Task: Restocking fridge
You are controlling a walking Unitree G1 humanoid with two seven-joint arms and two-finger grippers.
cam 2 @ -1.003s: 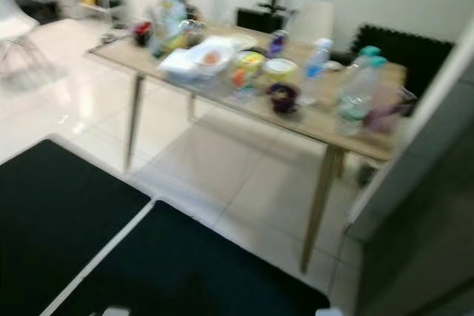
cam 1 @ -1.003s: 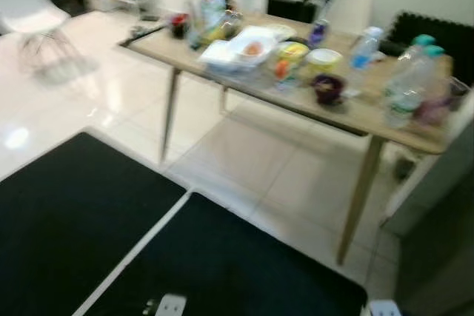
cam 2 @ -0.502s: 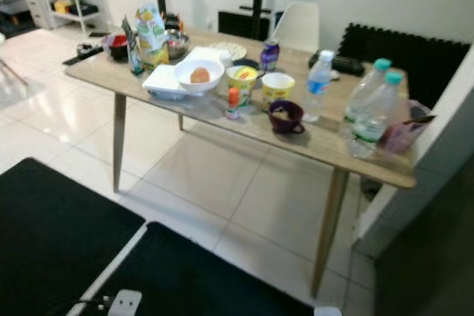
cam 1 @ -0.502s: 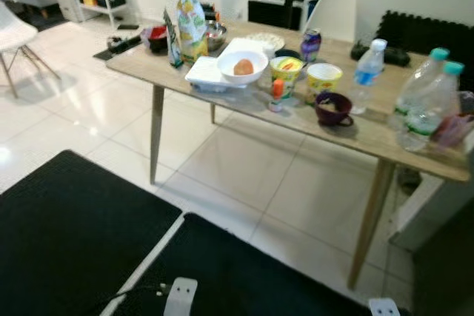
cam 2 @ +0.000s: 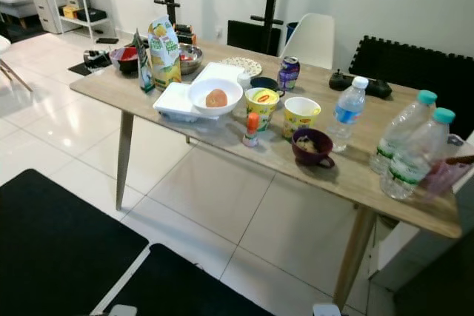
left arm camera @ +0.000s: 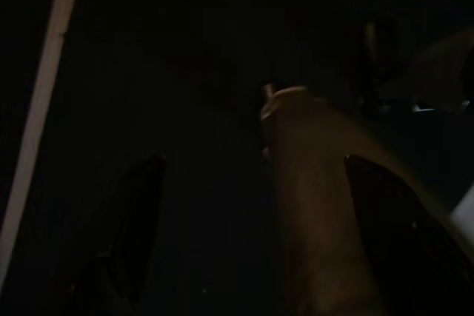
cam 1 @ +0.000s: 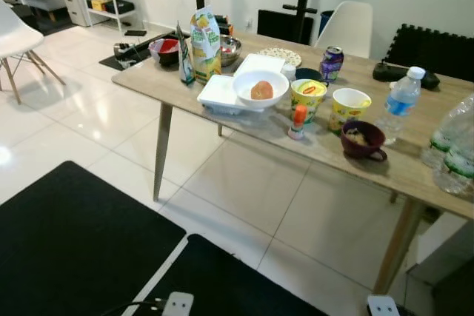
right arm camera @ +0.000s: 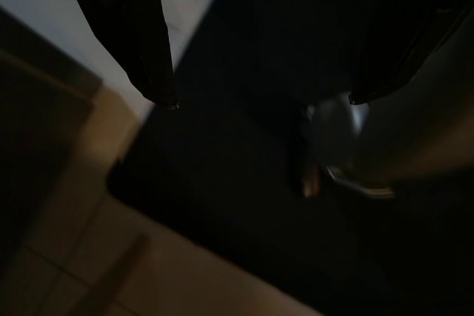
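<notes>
A long wooden surface (cam 2: 355, 175) runs from the upper left to the right edge of the head views, standing on white floor tiles (cam 2: 222, 212) with black mats (cam 2: 59, 249) in the lower left. At its far left end sit a red bowl (cam 2: 124, 58), a metal bowl (cam 2: 189, 53) and a tall yellow-green juice carton (cam 2: 164, 52). Near the middle, a white bowl holding an orange-brown food item (cam 2: 216, 98) rests on a white tray (cam 2: 178, 101). Just right of it stand a small orange-capped bottle (cam 2: 252, 129), two yellow instant-noodle cups (cam 2: 261, 107) (cam 2: 301, 115) and a dark maroon mug (cam 2: 312, 146). Behind them are a patterned plate (cam 2: 242, 65) and a purple drink can (cam 2: 288, 73). A small water bottle with a white cap (cam 2: 346, 114) stands right of centre, and two large teal-capped water bottles (cam 2: 415, 152) stand near the right end.

In the dim wrist views, the left gripper (left arm camera: 252, 234) and the right gripper (right arm camera: 259, 101) hang over the dark mat, each with its fingers spread apart and holding nothing.
</notes>
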